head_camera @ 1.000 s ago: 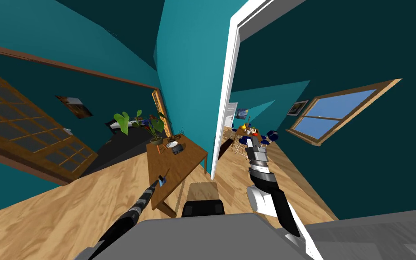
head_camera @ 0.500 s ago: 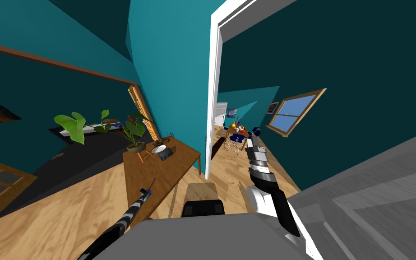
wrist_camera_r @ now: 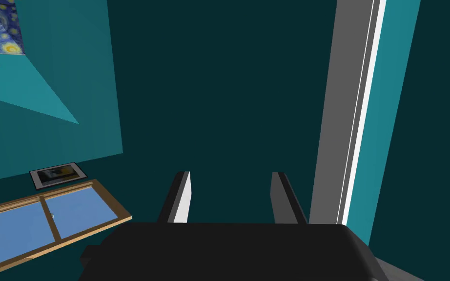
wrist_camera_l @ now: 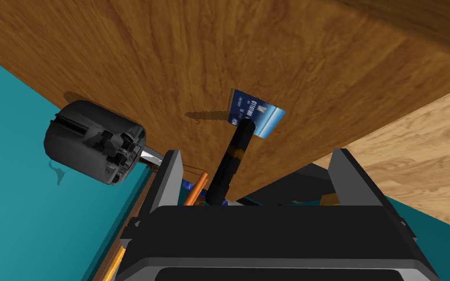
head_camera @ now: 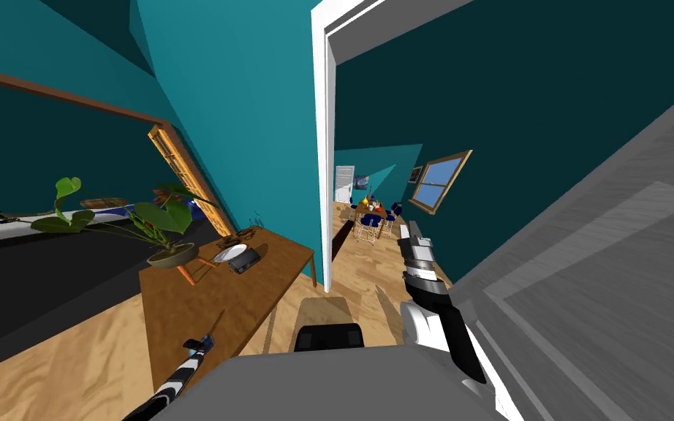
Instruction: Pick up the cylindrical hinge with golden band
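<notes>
Desk [head_camera: 204, 300] has swung nearer as I turned. Left tool [wrist_camera_l: 256, 152] gapes apart, hinge [wrist_camera_l: 231, 158] between its fingers, card [wrist_camera_l: 260, 117] just beyond. Right tool [wrist_camera_r: 229, 173] also apart.

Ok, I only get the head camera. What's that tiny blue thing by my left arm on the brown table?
Observer: It's a blue card with white numbers, on the wooden table.
Operator: Is the hinge near it?
Observer: Yes. The hinge, black with a gold band, sits between the left jaws and its far end reaches the card.
Operator: Are they squeezing it?
Observer: No. The left jaws stand wide open, with a gap on each side of the hinge.
</notes>
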